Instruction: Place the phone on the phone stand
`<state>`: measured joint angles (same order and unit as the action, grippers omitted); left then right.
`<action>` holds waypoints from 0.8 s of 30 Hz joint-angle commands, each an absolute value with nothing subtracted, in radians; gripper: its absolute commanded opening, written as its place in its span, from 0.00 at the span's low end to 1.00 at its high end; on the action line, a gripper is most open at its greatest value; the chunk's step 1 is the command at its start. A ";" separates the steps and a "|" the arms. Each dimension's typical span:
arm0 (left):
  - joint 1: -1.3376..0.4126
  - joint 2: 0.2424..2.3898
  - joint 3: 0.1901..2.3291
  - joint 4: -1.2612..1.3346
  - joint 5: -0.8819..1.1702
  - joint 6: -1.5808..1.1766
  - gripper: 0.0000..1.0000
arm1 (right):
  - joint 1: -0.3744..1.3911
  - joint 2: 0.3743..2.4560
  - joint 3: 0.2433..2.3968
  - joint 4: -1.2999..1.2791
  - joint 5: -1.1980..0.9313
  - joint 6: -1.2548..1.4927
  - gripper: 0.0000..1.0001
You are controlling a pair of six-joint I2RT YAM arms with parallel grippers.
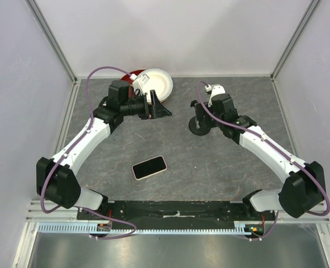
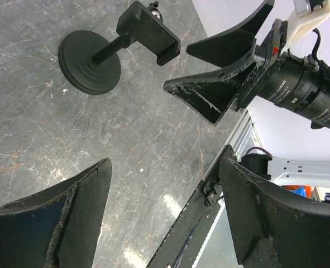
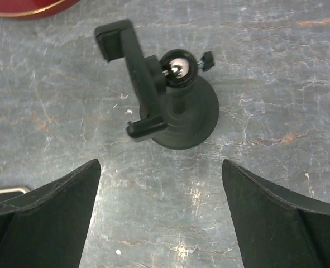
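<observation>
The phone [image 1: 149,167], black screen up with a pale cream rim, lies flat on the table in front of both arms, far from either gripper. The phone stand [image 1: 200,130] is upright at centre right; its disc base, post and bracket show in the right wrist view [image 3: 178,114] and the left wrist view [image 2: 90,61]. My right gripper [image 1: 200,110] hovers just over the stand, open and empty [image 3: 162,206]. My left gripper [image 1: 163,110] points right toward the stand, open and empty [image 2: 165,212]. The right gripper also shows in the left wrist view [image 2: 220,84].
A white plate [image 1: 157,83] overlaps a red plate [image 1: 134,75] at the back of the table, just behind the left gripper. The red plate's rim shows in the right wrist view [image 3: 30,6]. Enclosure walls stand on three sides.
</observation>
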<state>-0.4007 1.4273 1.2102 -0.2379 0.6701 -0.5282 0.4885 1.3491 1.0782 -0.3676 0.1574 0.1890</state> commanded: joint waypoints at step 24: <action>-0.400 1.399 1.229 -0.242 0.669 -0.480 0.84 | 0.489 1.312 1.071 -0.310 0.479 0.353 0.62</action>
<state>-0.4007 1.4212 1.2102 -0.2527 0.6556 -0.5091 0.4877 1.3575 1.0763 -0.3458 0.5289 0.3584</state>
